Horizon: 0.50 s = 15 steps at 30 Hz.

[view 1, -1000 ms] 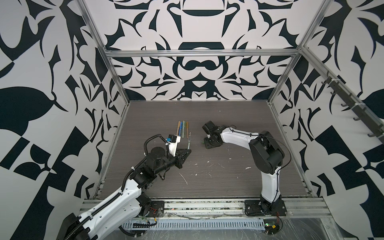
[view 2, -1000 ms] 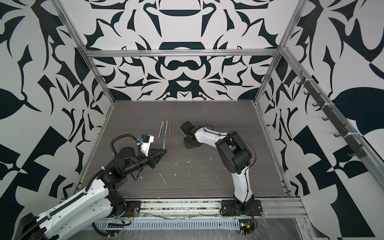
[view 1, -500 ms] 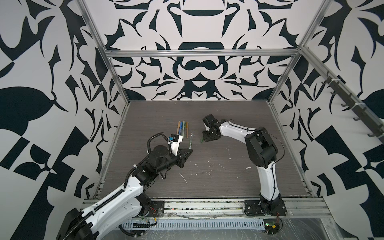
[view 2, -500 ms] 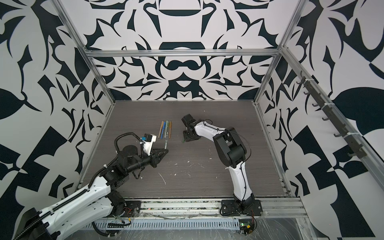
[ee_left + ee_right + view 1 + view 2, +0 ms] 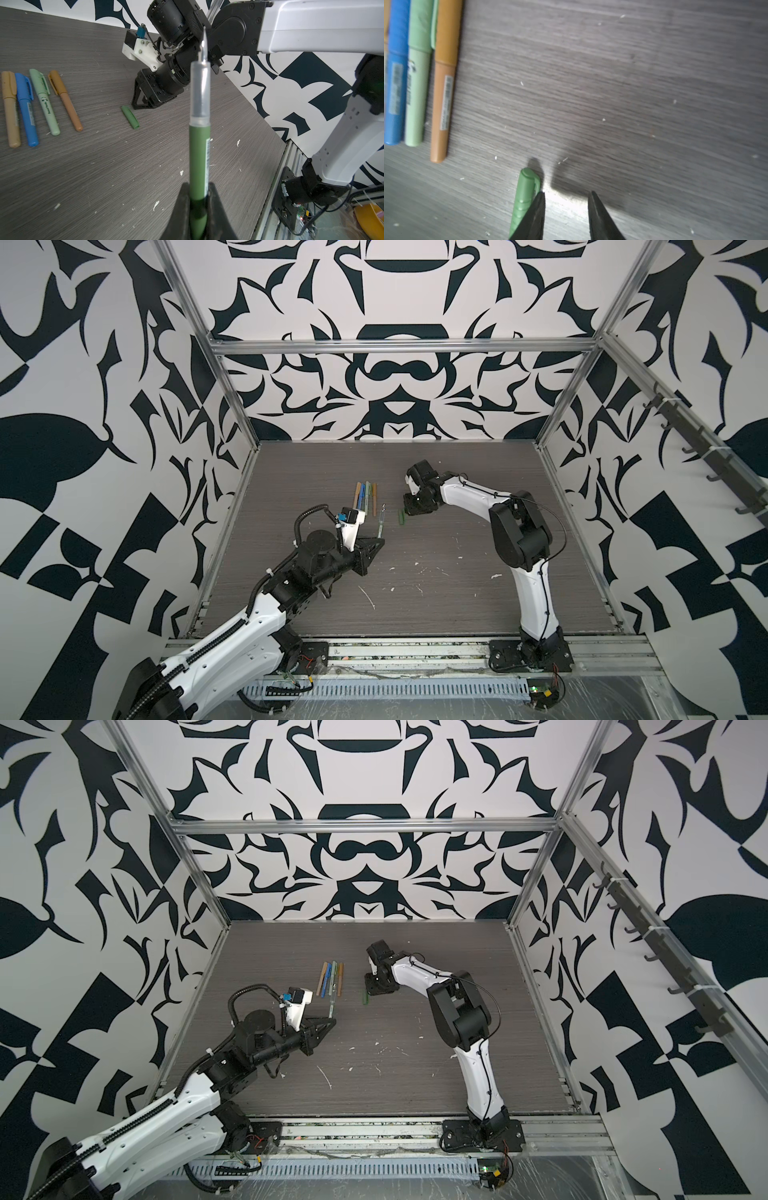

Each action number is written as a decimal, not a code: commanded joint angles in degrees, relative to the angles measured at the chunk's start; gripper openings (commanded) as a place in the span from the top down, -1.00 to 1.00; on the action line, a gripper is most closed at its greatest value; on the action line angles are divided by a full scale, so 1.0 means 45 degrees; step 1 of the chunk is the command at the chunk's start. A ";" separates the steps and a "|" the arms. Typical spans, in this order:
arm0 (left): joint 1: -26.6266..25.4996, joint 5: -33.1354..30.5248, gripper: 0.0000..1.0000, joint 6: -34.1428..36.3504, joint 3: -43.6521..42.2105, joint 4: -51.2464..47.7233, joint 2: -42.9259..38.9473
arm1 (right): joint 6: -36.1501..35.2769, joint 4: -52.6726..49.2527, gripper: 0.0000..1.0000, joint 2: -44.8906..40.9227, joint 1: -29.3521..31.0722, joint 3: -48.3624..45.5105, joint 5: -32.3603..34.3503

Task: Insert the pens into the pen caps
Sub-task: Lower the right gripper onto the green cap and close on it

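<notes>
My left gripper (image 5: pixel 375 542) (image 5: pixel 199 188) is shut on the dark green pen (image 5: pixel 380 526) (image 5: pixel 331 1007) (image 5: pixel 200 145), held above the table with its bare tip pointing away. The dark green pen cap (image 5: pixel 401 517) (image 5: pixel 365 997) (image 5: pixel 130 117) (image 5: pixel 524 197) lies flat on the table. My right gripper (image 5: pixel 408 511) (image 5: pixel 566 194) is low over the table, open with only bare table between its fingers. The cap lies just outside the jaws, against the outer side of one finger (image 5: pixel 538 209).
Tan, blue, light green and ochre capped pens (image 5: pixel 365 495) (image 5: pixel 331 979) (image 5: pixel 41 104) (image 5: pixel 419 72) lie side by side left of the cap. White flecks (image 5: pixel 368 597) dot the grey tabletop. Patterned walls with metal frame posts (image 5: pixel 232 402) enclose the table.
My right gripper has swung left and a little back, down beside the green cap, and its jaws have narrowed somewhat. The left arm has barely moved, still holding the pen.
</notes>
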 commanded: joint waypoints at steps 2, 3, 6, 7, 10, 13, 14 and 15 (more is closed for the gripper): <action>-0.0046 -0.0143 0.98 0.0068 0.0120 -0.0072 -0.0426 | 0.1252 0.0684 0.37 -0.1135 0.0020 -0.0536 -0.0774; -0.0048 -0.0139 0.99 0.0041 0.0097 -0.0072 -0.0469 | 0.1529 0.0844 0.41 -0.1187 0.0015 -0.0723 -0.0866; -0.0062 -0.0060 0.98 0.0013 0.0058 -0.0086 -0.0536 | 0.2282 0.1508 0.51 -0.1240 0.0014 -0.1174 -0.1410; -0.0083 -0.0029 0.98 -0.0003 0.0066 -0.0092 -0.0558 | 0.2473 0.1604 0.52 -0.1155 0.0019 -0.1187 -0.1541; -0.0077 -0.0012 0.98 -0.0003 0.0079 -0.0140 -0.0635 | 0.2790 0.1614 0.52 -0.0894 0.0020 -0.1094 -0.1750; -0.0082 0.0007 0.98 -0.0065 0.0049 -0.0130 -0.0720 | 0.2976 0.1684 0.50 -0.0722 0.0017 -0.1092 -0.1920; -0.0065 0.0021 0.98 -0.0073 0.0009 -0.0133 -0.0739 | 0.3016 0.1702 0.50 -0.0702 0.0020 -0.1094 -0.1924; -0.0096 0.0023 0.98 -0.0081 0.0016 -0.0130 -0.0744 | 0.3052 0.1732 0.50 -0.0693 0.0020 -0.1103 -0.1938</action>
